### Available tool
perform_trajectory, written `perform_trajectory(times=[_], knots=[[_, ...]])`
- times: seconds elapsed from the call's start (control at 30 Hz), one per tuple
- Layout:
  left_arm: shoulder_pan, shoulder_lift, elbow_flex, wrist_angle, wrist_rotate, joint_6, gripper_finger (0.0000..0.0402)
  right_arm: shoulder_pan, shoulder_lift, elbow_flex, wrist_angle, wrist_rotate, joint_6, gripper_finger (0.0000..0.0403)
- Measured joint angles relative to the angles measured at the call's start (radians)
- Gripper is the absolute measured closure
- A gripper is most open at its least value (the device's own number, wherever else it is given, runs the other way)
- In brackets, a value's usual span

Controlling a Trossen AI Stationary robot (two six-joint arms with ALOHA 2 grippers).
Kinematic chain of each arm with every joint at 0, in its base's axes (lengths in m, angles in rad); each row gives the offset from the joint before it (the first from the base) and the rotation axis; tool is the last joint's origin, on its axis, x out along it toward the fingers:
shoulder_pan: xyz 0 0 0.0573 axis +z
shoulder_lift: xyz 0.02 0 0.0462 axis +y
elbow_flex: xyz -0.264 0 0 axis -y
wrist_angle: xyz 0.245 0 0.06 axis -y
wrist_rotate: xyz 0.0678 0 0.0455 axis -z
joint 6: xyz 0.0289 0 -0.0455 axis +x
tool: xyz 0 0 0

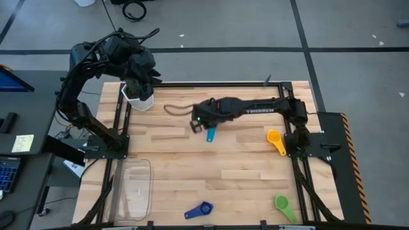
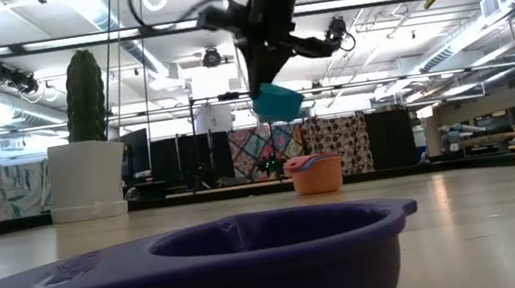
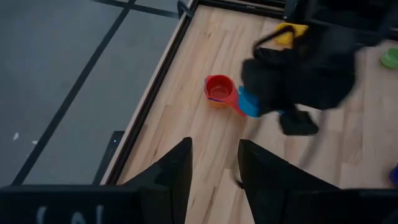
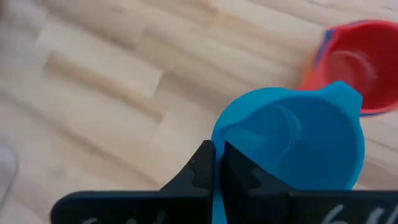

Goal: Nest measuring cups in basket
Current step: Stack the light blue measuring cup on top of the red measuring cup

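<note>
One cup in hand: the light blue cup [image 4: 292, 137] is being gripped by its rim in the right gripper [image 4: 217, 163], the fingers pinched shut on the bowl's wall.
Height: in the low view the light blue cup [image 2: 278, 102] is being carried clear above the wood, directly under the claw.
Red cup [image 4: 360, 62]: being passed just beyond the claw, on the table, with an orange cup apparently under it.
Basket [image 1: 136, 189]: lying well away from the claw, toward the near left corner of the table [image 1: 243, 166]; nothing is seen inside.
Left gripper [image 3: 214, 165]: being held partly open, holding nothing, over the white pot [image 1: 140, 99].
Technique (judged): the bowl is best kept level during transport, then lowered mouth-up within the basket wall before release.
Axis: handle is being held pointing away from the claw, bowl at the claw; mouth facing up.
</note>
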Motion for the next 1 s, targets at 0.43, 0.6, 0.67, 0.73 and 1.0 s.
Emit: perform_trajectory(times=[0.43, 0.6, 0.67, 0.73, 1.0], knots=[[0.0, 0.0, 0.0, 0.0, 0.0, 0.039, 0.0267, -0.249, 0.0, 0.0, -0.059, -0.143, 0.077, 0.0389], [0.0, 0.0, 0.0, 0.0, 0.0, 0.041, 0.0267, -0.307, 0.0, 0.0, -0.072, -0.162, 0.036, 0.0389], [0.0, 0.0, 0.0, 0.0, 0.0, 0.041, 0.0267, -0.319, 0.0, 0.0, -0.072, -0.176, 0.029, 0.0389], [0.0, 0.0, 0.0, 0.001, 0.0, 0.041, 0.0267, -0.325, 0.0, 0.0, -0.075, -0.185, 0.027, 0.0389], [0.0, 0.0, 0.0, 0.002, 0.0, 0.041, 0.0267, -0.324, 0.001, -0.04, -0.079, -0.216, 0.03, 0.0389]])
